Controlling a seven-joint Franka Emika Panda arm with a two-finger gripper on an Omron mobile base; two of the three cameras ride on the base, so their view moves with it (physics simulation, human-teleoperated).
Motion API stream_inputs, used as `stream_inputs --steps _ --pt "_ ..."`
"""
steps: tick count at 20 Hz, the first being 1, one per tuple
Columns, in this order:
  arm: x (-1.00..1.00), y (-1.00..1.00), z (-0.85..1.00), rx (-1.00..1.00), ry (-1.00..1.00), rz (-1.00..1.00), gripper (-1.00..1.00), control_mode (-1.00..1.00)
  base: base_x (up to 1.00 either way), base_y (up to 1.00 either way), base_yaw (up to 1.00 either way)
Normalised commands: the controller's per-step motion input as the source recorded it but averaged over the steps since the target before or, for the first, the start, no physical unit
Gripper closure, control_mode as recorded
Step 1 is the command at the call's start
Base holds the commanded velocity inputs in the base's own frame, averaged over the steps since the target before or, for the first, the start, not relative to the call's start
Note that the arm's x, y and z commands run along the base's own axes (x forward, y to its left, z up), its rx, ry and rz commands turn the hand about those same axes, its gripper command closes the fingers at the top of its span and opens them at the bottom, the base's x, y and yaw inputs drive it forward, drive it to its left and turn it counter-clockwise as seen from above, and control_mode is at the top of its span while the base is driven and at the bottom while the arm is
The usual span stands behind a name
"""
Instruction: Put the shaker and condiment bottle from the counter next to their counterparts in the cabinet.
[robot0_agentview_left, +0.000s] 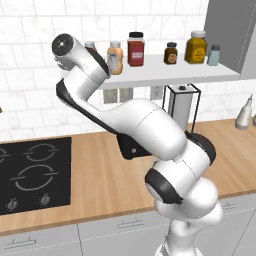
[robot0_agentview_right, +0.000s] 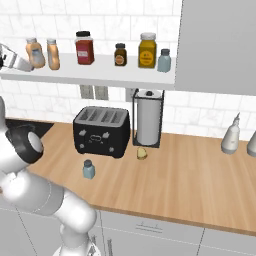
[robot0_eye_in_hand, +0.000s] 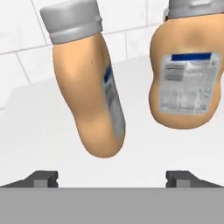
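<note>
Two rounded peach-orange squeeze bottles (robot0_eye_in_hand: 94, 92) (robot0_eye_in_hand: 188, 74) are being shown side by side on the long white wall shelf (robot0_agentview_right: 100, 72); the gripper (robot0_eye_in_hand: 111, 177) is being held wide open, empty, before them. The small blue-grey shaker (robot0_agentview_right: 88, 169) is standing on the wooden counter (robot0_agentview_right: 190, 185).

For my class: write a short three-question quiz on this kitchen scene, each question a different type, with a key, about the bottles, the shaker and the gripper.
1. True or false: two peach-orange bottles stand side by side on the shelf.
2. Where is the shaker that has not been put away? A) on the stove B) on the counter in front of the toaster C) in the gripper
3. Fill in: the gripper's fingers are ____.

Key: 1 true; 2 B; 3 open, holding nothing.
</note>
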Motion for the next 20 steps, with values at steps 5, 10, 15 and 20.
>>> stream_inputs --steps 5,10,15,20 --pt "-0.82 0.04 0.18 0.0 -0.01 0.0 -1.0 -1.0 0.0 0.0 0.0" --pt "-1.0 0.07 -0.32 -0.05 -0.15 -0.07 -1.0 -1.0 0.0 0.0 0.0" --pt "-1.0 -0.01 -0.56 0.0 -0.24 -0.22 -1.0 -1.0 0.0 0.0 0.0" --pt "-0.82 -0.21 -0.85 -0.01 -0.22 -0.16 -1.0 -1.0 0.0 0.0 0.0"
